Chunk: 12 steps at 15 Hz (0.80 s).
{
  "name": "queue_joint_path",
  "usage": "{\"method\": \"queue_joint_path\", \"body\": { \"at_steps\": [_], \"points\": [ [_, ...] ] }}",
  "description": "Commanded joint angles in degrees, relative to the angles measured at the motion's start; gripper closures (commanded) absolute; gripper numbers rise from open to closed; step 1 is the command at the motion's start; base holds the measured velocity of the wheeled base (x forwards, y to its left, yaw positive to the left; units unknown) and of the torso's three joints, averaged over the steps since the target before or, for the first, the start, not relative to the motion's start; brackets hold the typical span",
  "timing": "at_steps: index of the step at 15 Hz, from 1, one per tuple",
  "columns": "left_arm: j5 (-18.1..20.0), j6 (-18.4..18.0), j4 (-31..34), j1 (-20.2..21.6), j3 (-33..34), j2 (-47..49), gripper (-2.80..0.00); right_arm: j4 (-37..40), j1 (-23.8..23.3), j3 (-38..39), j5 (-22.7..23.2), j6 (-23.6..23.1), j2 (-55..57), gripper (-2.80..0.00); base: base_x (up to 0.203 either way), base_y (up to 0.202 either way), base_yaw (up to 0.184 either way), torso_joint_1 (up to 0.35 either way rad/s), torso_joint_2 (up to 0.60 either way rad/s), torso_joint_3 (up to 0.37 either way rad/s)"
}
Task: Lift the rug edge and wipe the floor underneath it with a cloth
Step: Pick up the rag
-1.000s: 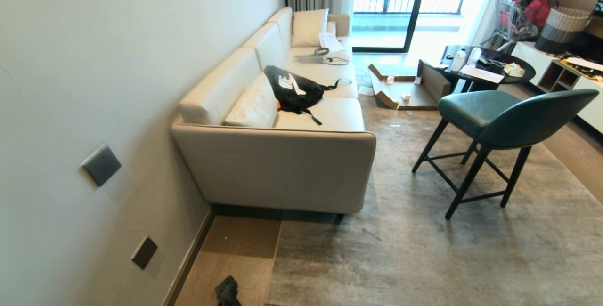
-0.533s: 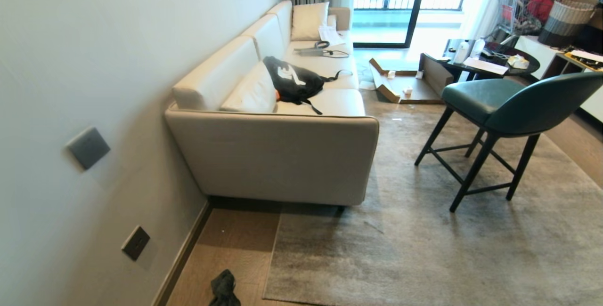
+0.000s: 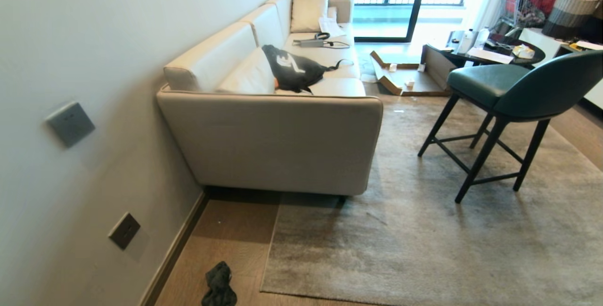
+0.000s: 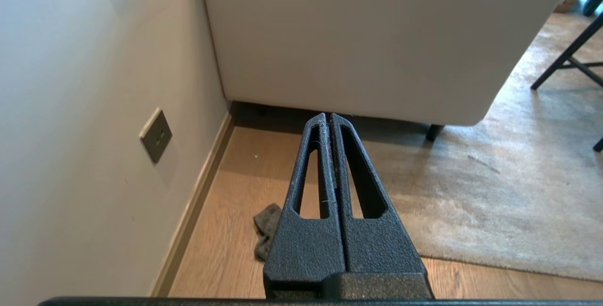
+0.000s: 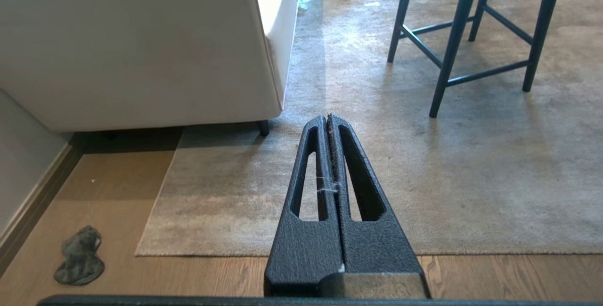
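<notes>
Your left claw (image 4: 329,120) and right claw (image 5: 328,120) are both pressed closed, empty; the small grey fabric cloth (image 3: 219,285) lies on brown plank floor (image 3: 235,240) beside the pale grey rug edge (image 3: 267,268).

Wood-plank floor (image 3: 231,240) carries a crumpled grey cloth (image 3: 219,286) beside the flat rug edge (image 3: 269,254); sofa (image 3: 273,141) behind
</notes>
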<state>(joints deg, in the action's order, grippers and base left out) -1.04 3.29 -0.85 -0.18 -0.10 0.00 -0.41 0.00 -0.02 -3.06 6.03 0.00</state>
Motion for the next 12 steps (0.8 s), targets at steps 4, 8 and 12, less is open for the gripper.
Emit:
{"method": "queue_joint_path", "body": {
  "at_steps": [4, 8, 12],
  "points": [
    [0.0, 0.0, 0.0, 0.0, 0.0, 0.0, 0.0, 0.0, 0.0, -0.1, 0.0, 0.0, 0.1, 0.0, 0.0, 0.0, 0.0, -0.022, 0.43, 0.419],
    [0.0, 0.0, 0.0, 0.0, 0.0, 0.0, 0.0, 0.0, 0.0, 0.0, 0.0, 0.0, 0.1, 0.0, 0.0, 0.0, 0.0, 0.003, 0.23, 0.247],
    [0.0, 0.0, 0.0, 0.0, 0.0, 0.0, 0.0, 0.0, 0.0, 0.0, 0.0, 0.0, 0.1, 0.0, 0.0, 0.0, 0.0, 0.0, 0.0, 0.0]
  ]
}}
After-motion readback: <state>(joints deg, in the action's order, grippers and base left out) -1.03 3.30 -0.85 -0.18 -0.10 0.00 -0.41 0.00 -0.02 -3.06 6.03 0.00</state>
